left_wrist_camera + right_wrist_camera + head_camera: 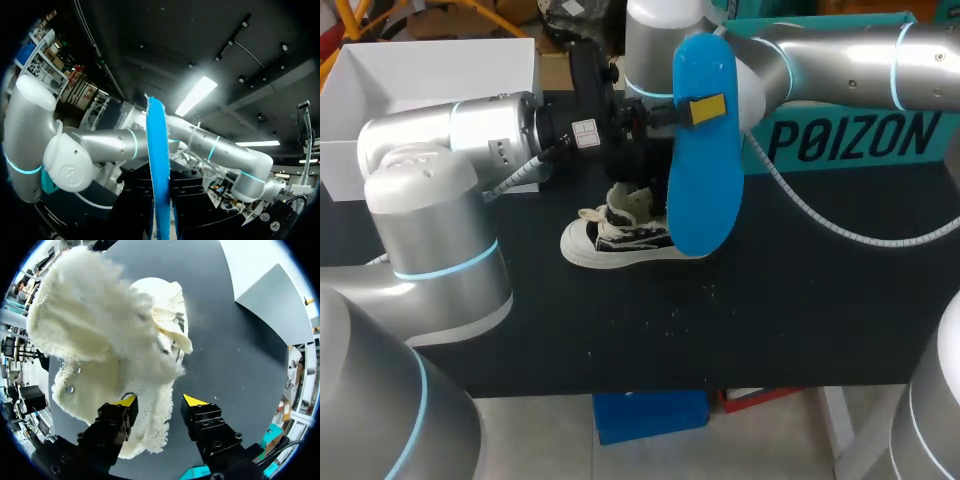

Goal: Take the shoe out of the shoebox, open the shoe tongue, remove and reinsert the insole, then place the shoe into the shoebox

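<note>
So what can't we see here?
Head view: the insole hides the shoe's heel.
Left wrist view: the left end effector's yellow tips don't show.
Right wrist view: the fluffy tongue covers the shoe's inside.

L end effector (pixel 698 108) clamped, R end effector (pixel 160 401) fingers apart

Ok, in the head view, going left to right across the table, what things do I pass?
white box → shoe → blue insole, held up over the shoe's right end → teal box
</note>
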Controlling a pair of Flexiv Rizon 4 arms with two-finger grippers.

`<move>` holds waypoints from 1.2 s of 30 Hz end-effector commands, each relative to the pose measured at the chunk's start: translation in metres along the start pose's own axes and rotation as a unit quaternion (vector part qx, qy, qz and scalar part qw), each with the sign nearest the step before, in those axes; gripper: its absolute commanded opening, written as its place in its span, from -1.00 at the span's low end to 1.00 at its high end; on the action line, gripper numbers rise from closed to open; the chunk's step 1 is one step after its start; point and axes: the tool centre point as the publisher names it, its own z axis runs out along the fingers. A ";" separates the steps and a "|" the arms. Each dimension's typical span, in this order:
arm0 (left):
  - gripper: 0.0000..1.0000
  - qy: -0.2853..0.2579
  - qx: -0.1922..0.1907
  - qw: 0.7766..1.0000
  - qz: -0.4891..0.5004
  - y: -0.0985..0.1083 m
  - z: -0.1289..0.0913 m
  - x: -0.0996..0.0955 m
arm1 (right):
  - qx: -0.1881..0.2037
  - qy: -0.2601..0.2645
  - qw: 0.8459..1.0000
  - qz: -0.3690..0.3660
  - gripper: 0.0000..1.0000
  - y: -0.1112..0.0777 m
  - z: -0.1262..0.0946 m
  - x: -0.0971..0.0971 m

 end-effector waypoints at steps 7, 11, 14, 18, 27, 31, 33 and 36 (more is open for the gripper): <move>-1.00 -0.003 0.000 1.000 0.000 0.001 0.001 0.001 | 0.001 0.001 1.000 0.000 -1.00 0.001 0.000 -0.001; -1.00 -0.003 0.000 1.000 0.000 0.001 0.001 0.001 | 0.001 0.001 1.000 0.000 -1.00 0.001 0.000 -0.001; -1.00 -0.003 0.000 1.000 0.000 0.001 0.001 0.001 | 0.001 0.001 1.000 0.000 -1.00 0.001 0.000 -0.001; -1.00 -0.003 0.000 1.000 0.000 0.001 0.001 0.001 | 0.001 0.001 1.000 0.000 -1.00 0.001 0.000 -0.001; -1.00 -0.003 0.000 1.000 0.000 0.001 0.001 0.001 | 0.011 0.014 0.975 0.220 -1.00 -0.015 -0.060 0.003; -1.00 -0.003 0.000 1.000 0.000 0.001 0.001 0.001 | -0.016 0.010 0.928 0.371 -1.00 -0.026 -0.079 0.005; -1.00 -0.003 0.000 1.000 0.000 0.001 0.001 0.001 | -0.029 0.005 0.895 0.444 -1.00 -0.031 -0.083 0.007; -1.00 -0.003 0.000 1.000 0.000 0.001 0.001 0.001 | -0.048 -0.009 0.839 0.541 -1.00 -0.035 -0.085 0.013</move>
